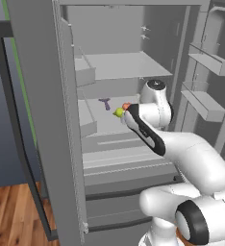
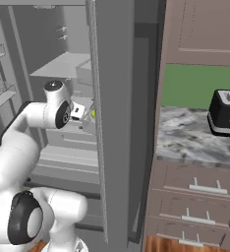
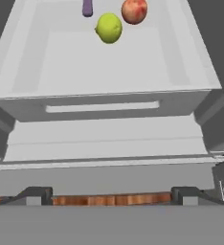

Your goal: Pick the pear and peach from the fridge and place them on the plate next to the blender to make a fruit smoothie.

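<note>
Arm: white, reaching forward into the open fridge (image 1: 133, 62) at middle-shelf height.
Jaws (image 3: 112, 195): the two dark tips stand wide apart at the bottom of the hand view, released, nothing between them (they hang out in front of the drawer fronts, well short of the fruit).
Drawers: pale grey fronts stepped below the shelf, just beyond the tips.
Shelf (image 3: 109, 67): pale grey tray of the fridge, bearing the fruit toward its back.
Pear (image 3: 108, 27): yellow-green, on the shelf, nearest of the three things there.
Peach (image 3: 134, 10): red-orange, just behind and to the right of the pear, very close to it; contact cannot be judged.
Purple object (image 3: 87, 7): left of the peach, farther back than the pear.
Desk (image 2: 195, 135): marbled top right of the fridge, carrying a dark appliance (image 2: 226, 112).
</note>
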